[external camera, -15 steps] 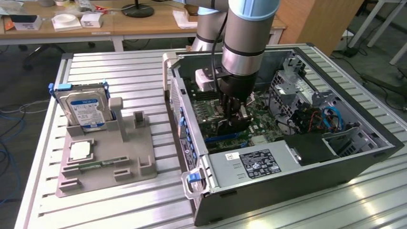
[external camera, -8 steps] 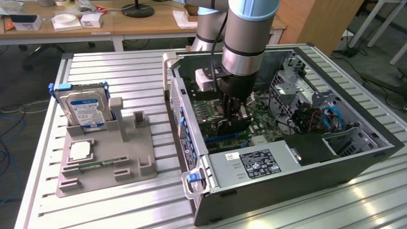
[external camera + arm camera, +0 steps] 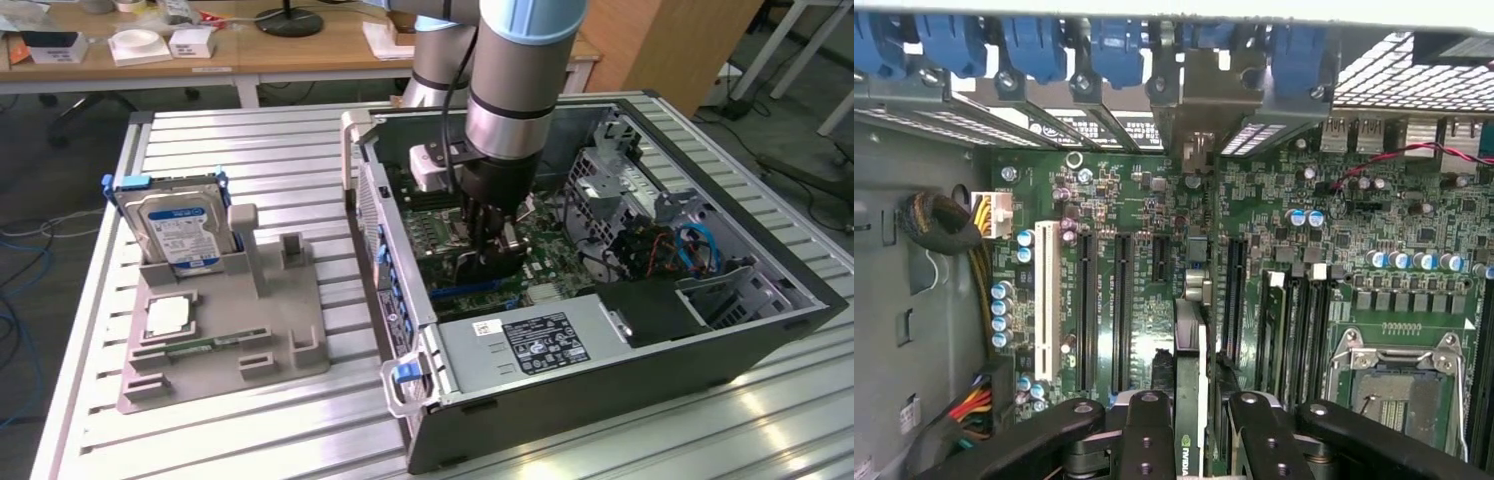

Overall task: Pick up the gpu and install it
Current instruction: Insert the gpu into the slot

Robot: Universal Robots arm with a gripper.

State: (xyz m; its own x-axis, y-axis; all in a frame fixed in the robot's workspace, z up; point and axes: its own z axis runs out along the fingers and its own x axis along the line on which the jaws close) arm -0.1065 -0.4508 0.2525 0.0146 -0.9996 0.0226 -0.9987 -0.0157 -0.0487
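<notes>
Wrist view: the claw (image 3: 1192, 425) is clamped on the gpu (image 3: 1190, 350), held on edge between its black fingers (image 3: 1146, 430) directly over the green motherboard (image 3: 1144, 200) with its long dark slots. In the exterior view the claw (image 3: 483, 262) reaches down inside the open computer case (image 3: 747, 330) on the worktop (image 3: 240, 140), and a hard drive (image 3: 180, 228) stands in the grey holder (image 3: 267, 340) at the exterior view's left.

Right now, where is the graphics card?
The gpu is held edge-on in the tool, inside the open computer case, just above the green motherboard and its expansion slots.
</notes>
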